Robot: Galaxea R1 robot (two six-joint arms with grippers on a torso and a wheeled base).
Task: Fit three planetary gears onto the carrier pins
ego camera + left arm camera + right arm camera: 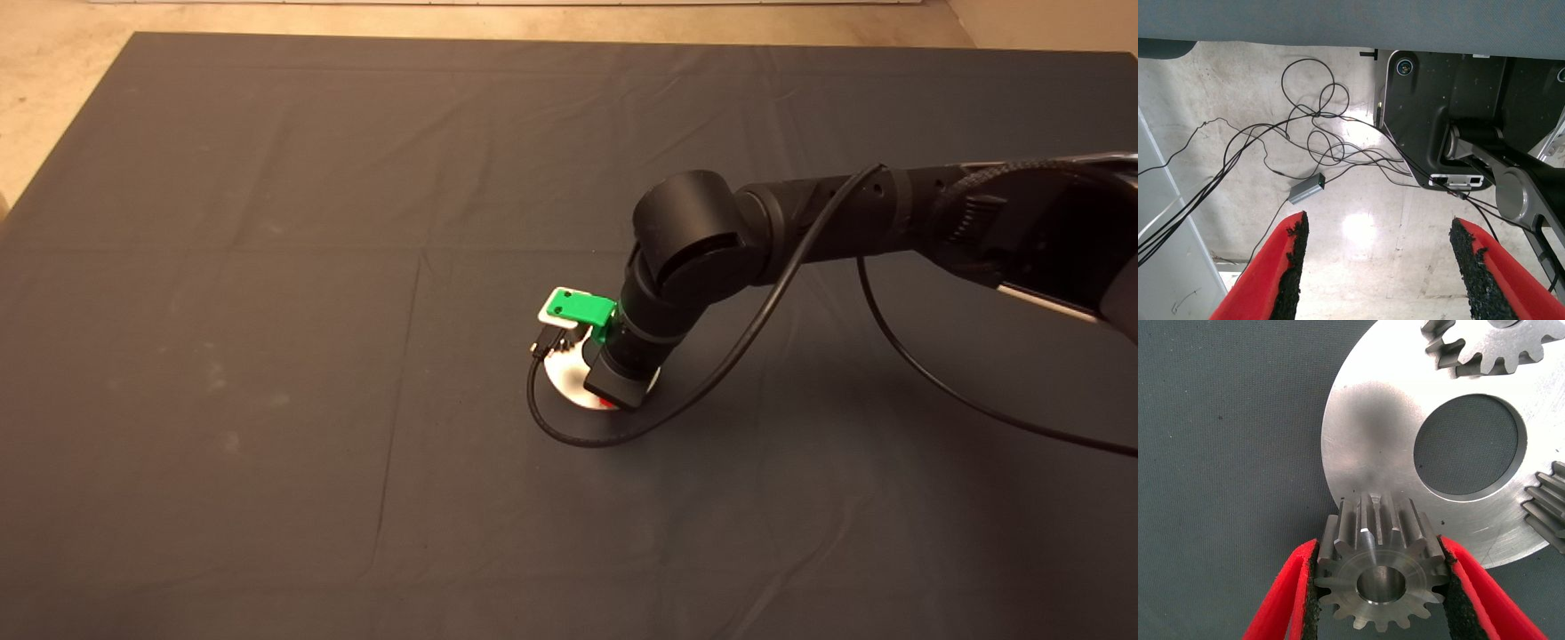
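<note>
My right gripper (1379, 547) is shut on a silver planetary gear (1381, 577) and holds it at the rim of the shiny round carrier disc (1371, 433). I cannot tell whether the gear sits on a pin. Two more gears sit on the disc, one (1491, 347) beside the large centre hole and one (1548, 507) at the disc's edge. No bare carrier pin shows. In the head view the right arm's wrist (613, 391) stands over the disc (569, 384) near the mat's middle and hides the gears. My left gripper (1378, 227) is parked off the mat, open and empty.
A black cable (569, 436) hangs from the right arm and loops onto the mat in front of the disc. The left wrist view looks at the floor with loose wires (1318, 133) and a black machine base (1451, 100).
</note>
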